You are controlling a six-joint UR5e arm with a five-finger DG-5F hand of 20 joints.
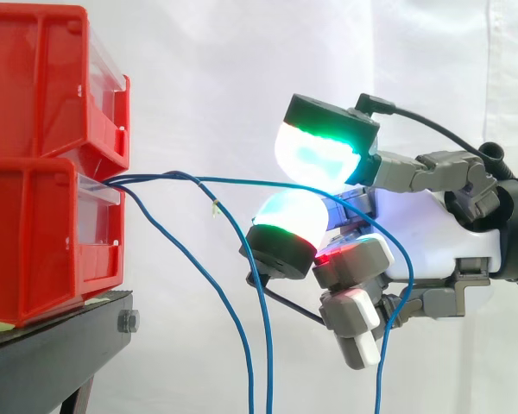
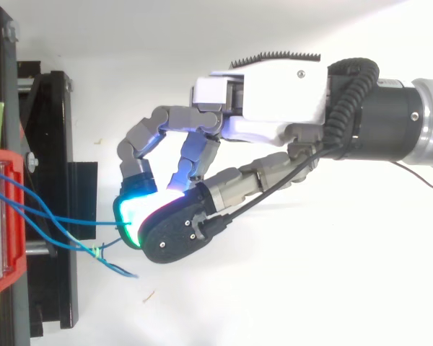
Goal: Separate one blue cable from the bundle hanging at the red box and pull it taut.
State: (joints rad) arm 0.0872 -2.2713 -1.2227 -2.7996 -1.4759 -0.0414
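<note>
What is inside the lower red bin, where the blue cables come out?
The blue cables run out over the clear front panel of the lower red bin. Its red wall hides the inside, so how they are fastened cannot be seen.

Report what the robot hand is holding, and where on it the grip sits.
One blue cable, apparently pinched between two glowing fingertips of the robot hand, partway along its length, out from the red box.

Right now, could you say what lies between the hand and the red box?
Blue cables span that gap, one reaching the hand, in the side view.
</note>
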